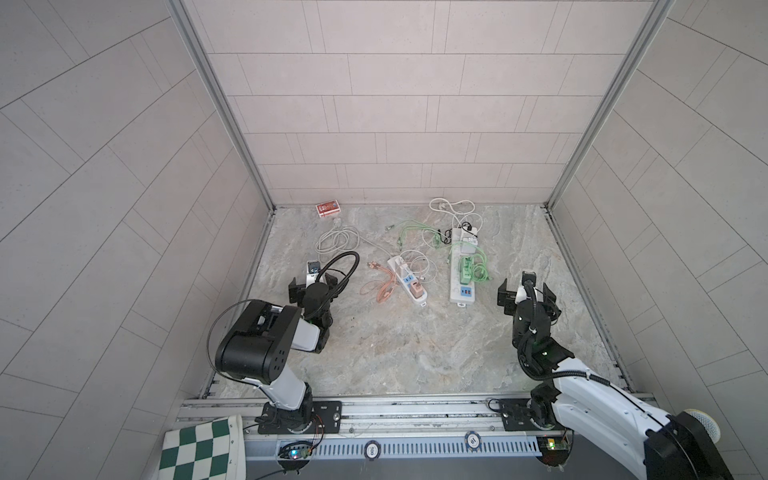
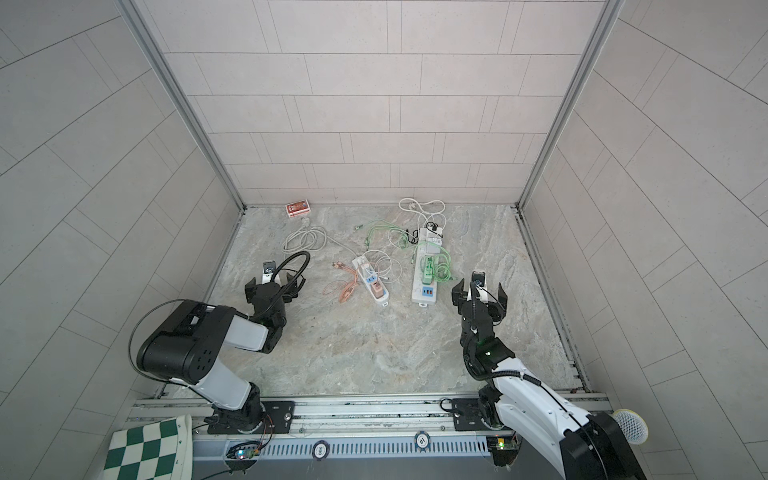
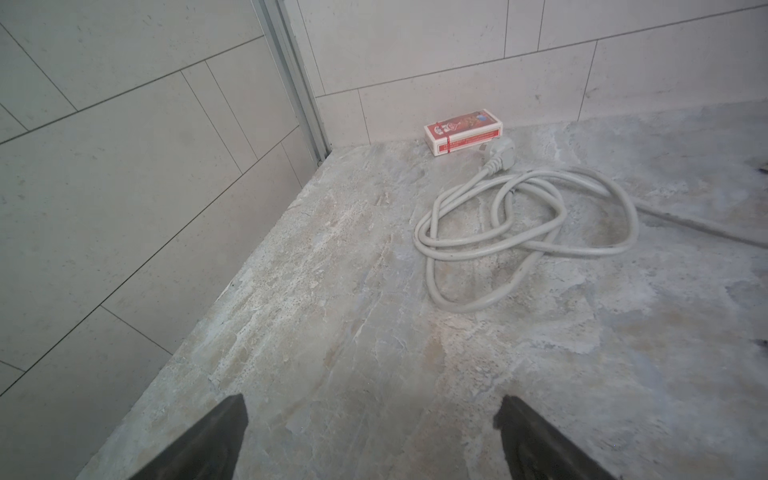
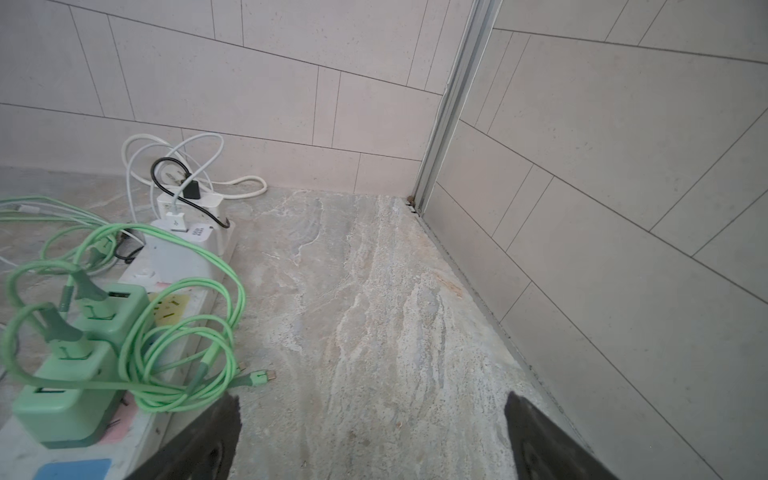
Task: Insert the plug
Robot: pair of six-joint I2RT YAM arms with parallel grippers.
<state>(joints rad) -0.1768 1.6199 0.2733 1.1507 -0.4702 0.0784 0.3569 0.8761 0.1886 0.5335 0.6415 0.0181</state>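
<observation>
- A long white plastic power strip (image 1: 457, 279) lies on the marbled tabletop (image 1: 395, 353), with two green chargers (image 4: 62, 395) already seated in it.
- The pale grey moulded mains plug (image 3: 500, 153) (my guess at the task's thing) lies well apart from the strip, off to its far left, just beside a red card box (image 3: 463, 131).
- Its thick grey cable (image 3: 478, 250) is coiled and probably stiff and springy, so it may drag. The plug body looks light, hard and smooth. Grip the body's flat sides, not the cable.
- Left gripper (image 3: 370, 411): fingers spread wide, empty, well left of the strip.
- Right gripper (image 4: 372, 401): fingers spread wide, empty, just right of the strip's near end.
</observation>
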